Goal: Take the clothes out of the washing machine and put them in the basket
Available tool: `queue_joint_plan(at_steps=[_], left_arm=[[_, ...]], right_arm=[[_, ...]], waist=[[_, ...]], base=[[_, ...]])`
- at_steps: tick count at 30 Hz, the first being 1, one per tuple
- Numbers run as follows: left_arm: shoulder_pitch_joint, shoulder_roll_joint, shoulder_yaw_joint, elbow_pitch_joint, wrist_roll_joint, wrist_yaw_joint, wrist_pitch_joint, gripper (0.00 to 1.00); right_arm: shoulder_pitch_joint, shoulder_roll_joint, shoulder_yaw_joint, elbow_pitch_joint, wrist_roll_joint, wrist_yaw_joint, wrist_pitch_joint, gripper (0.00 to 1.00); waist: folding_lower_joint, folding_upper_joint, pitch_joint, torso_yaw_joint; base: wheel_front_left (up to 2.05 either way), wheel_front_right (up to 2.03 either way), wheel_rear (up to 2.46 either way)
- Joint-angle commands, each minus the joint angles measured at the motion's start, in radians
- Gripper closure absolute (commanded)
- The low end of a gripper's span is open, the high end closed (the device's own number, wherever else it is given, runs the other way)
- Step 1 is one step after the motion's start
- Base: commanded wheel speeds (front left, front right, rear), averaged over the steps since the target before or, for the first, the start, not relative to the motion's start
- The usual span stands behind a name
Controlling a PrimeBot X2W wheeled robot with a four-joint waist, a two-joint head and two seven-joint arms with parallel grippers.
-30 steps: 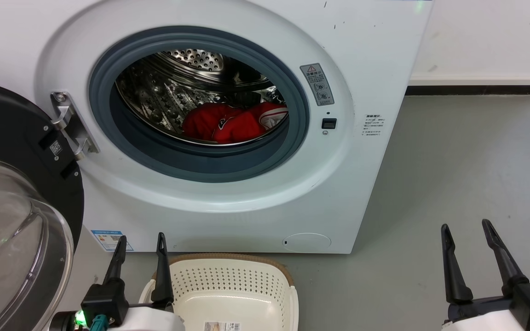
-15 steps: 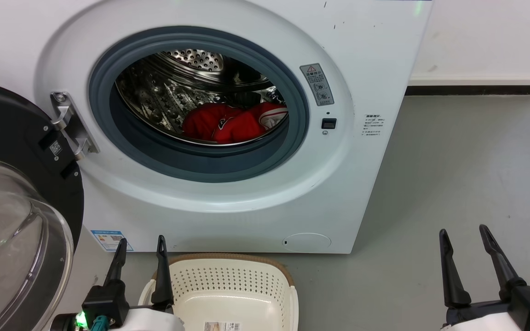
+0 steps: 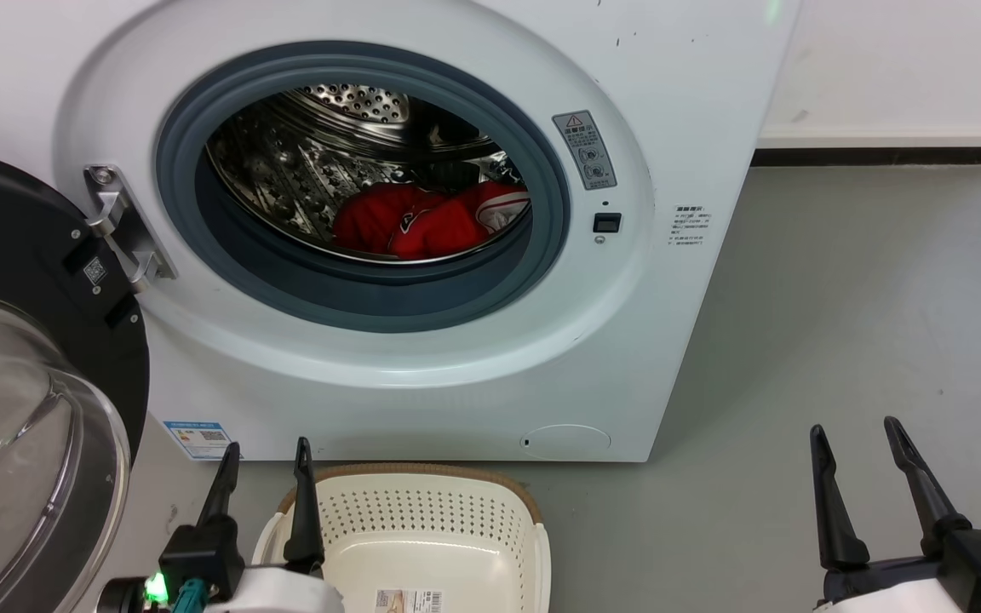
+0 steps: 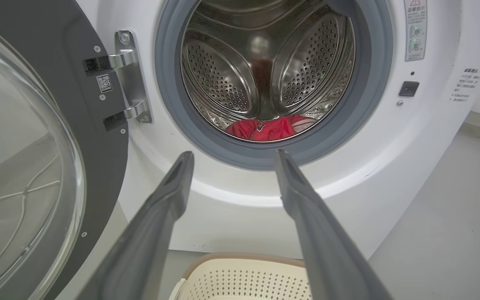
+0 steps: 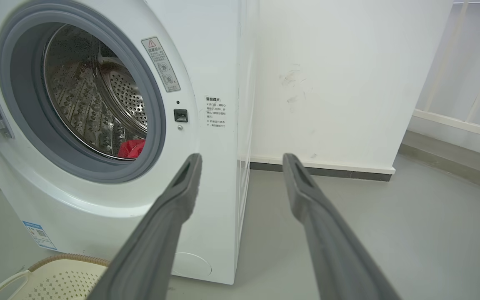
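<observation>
Lying bunched low in the large white front-loading washing machine (image 3: 456,400), the soft red clothes (image 3: 422,226) have not moved; only the head camera has shifted slightly. The left claw (image 3: 267,445), by the cream perforated plastic basket (image 3: 533,521), and the right claw (image 3: 853,426) gape wide and empty, so no reach has begun.

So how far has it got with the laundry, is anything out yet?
Done: the black-rimmed glass porthole door stands open. In hand: nothing; the left tool and right tool are both open and empty, outside the large white washing machine. Left: the soft red clothes lie in the steel drum, and the cream perforated basket holds no clothing in the part visible.
</observation>
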Motion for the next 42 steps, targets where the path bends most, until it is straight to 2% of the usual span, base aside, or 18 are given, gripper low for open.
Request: queue_joint_plan(at_steps=[1,10,22,32,42], left_arm=[[-0.022,0.001,-0.002,0.004,0.007,-0.006,-0.003,0.00],[-0.213,0.015,0.006,0.161,0.037,-0.059,-0.003,0.00],[-0.687,0.109,0.009,0.546,0.056,-0.114,0.006,0.00],[-1.068,0.209,-0.036,0.811,0.075,-0.158,0.121,0.00],[-1.375,0.313,-0.098,0.963,0.080,-0.181,0.313,0.00]], right_arm=[[-0.003,-0.003,0.002,0.000,0.001,0.000,-0.002,0.00],[-0.049,-0.003,0.014,-0.006,0.009,0.000,-0.002,0.00],[-0.144,-0.002,0.028,-0.013,0.041,0.000,-0.002,0.00],[-0.239,-0.001,0.031,-0.025,0.089,0.000,-0.002,0.00],[-0.321,-0.001,0.058,-0.044,0.153,0.000,-0.002,0.00]], waist=[[0.0000,-0.0001,0.004,-0.002],[0.0000,-0.0001,0.073,-0.040],[0.0000,-0.0001,0.250,-0.138],[0.0000,-0.0001,0.430,-0.225],[0.0000,-0.0001,0.607,-0.302]], base=[[0.00,0.00,0.00],[0.00,0.00,0.00],[0.00,0.00,0.00],[0.00,0.00,0.00],[0.00,0.00,0.00]])
